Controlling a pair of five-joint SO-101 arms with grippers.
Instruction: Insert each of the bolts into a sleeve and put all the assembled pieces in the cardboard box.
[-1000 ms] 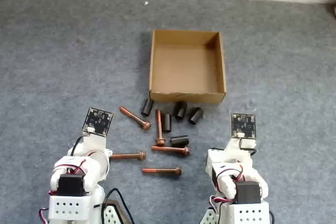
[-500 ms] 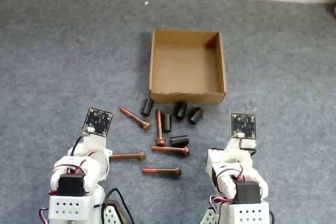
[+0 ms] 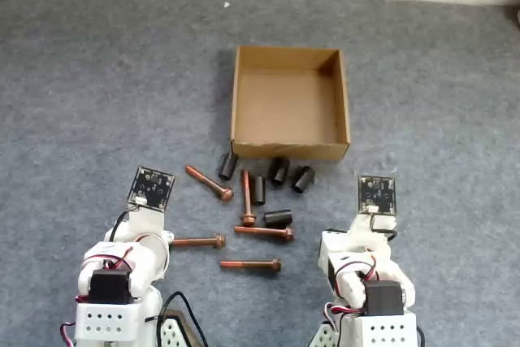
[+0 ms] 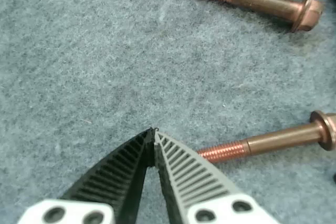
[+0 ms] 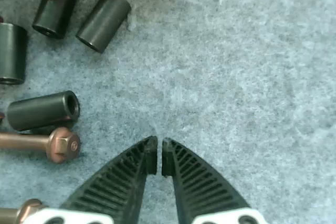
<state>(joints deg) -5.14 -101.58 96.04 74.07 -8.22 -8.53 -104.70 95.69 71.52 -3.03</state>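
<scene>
Several copper bolts lie loose on the grey carpet, among them one at the left, one by the left arm and one nearest the front. Black sleeves lie scattered just in front of the cardboard box, which holds nothing. My left gripper is shut and holds nothing, low over bare carpet with a bolt just beside it. My right gripper is slightly open with nothing in it, close to a lying sleeve and a bolt head.
The left arm and the right arm sit at the near edge, with the parts between them. Open carpet spreads to both sides of the box and behind it. A pale wall strip runs along the far edge.
</scene>
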